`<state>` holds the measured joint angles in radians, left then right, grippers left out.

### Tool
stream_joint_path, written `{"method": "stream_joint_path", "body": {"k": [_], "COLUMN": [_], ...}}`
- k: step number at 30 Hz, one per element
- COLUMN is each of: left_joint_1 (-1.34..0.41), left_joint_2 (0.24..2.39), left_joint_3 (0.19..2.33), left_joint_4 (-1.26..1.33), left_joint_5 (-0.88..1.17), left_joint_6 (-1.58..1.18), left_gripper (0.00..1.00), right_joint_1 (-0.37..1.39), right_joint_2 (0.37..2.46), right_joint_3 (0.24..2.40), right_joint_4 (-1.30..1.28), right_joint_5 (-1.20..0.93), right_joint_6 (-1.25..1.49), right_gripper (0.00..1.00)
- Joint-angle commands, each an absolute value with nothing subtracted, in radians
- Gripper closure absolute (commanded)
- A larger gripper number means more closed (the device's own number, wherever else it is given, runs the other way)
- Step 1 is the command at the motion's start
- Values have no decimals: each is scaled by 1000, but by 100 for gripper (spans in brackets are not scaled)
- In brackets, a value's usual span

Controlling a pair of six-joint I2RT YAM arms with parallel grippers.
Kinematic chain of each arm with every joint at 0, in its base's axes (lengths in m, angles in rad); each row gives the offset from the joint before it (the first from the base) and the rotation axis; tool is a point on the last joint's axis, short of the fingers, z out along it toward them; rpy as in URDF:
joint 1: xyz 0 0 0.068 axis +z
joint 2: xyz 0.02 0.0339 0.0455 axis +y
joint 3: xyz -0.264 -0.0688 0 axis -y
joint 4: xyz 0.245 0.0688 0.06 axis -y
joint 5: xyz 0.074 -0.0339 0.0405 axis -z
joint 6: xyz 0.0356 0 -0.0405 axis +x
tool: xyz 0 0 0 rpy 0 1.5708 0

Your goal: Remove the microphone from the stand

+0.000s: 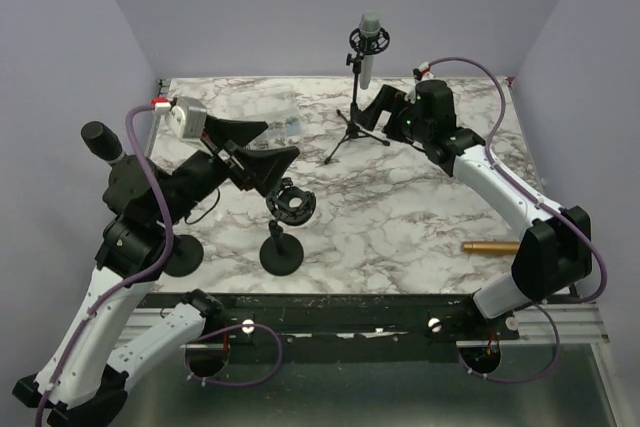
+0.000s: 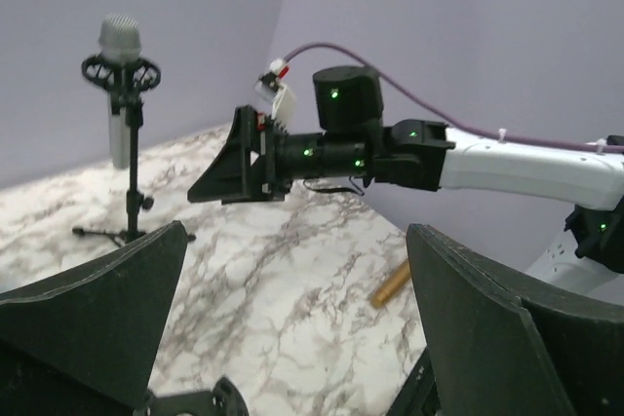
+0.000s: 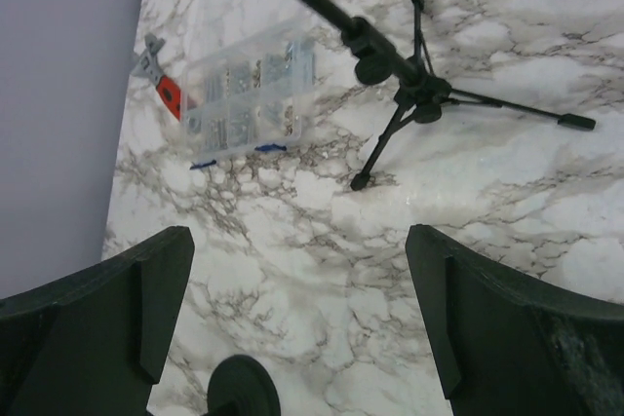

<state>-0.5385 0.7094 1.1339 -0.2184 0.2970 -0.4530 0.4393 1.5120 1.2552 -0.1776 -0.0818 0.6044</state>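
Note:
A silver microphone [image 1: 369,47] sits upright in the black shock mount of a tripod stand [image 1: 355,127] at the back of the marble table; it also shows in the left wrist view [image 2: 119,85]. My right gripper [image 1: 378,107] is open and empty, hovering just right of the stand's pole below the microphone. The right wrist view shows the stand's pole and tripod legs [image 3: 409,94], not the microphone. My left gripper [image 1: 262,152] is open and empty, above a second round-base stand [image 1: 283,237] whose shock mount is empty.
A clear parts box [image 3: 249,94] with an orange tool beside it lies at the back left. A gold tube [image 1: 490,246] lies at the right near my right arm. A round black base [image 1: 182,255] stands at the front left.

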Motion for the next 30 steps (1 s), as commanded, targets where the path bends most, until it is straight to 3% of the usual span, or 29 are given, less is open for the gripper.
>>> {"method": "stream_joint_path", "body": {"k": [1, 11, 22, 30], "left_joint_1": [-536, -534, -534, -534], "left_joint_2": [818, 759, 699, 705], "left_joint_3": [1247, 996, 946, 948], "left_joint_4": [-133, -18, -6, -6], "left_joint_5": [425, 344, 309, 315], "left_joint_6": [-367, -198, -172, -170], "left_gripper": [1, 1, 1, 1], "right_joint_1": [368, 368, 368, 399], "right_joint_2": [1558, 1734, 2026, 2094], "right_joint_3": [1324, 1819, 2206, 2235], "right_joint_4": [-86, -287, -251, -201], "right_joint_5": [-233, 171, 149, 164], "right_joint_6": [668, 309, 215, 138], "right_gripper": [0, 4, 9, 17]}}
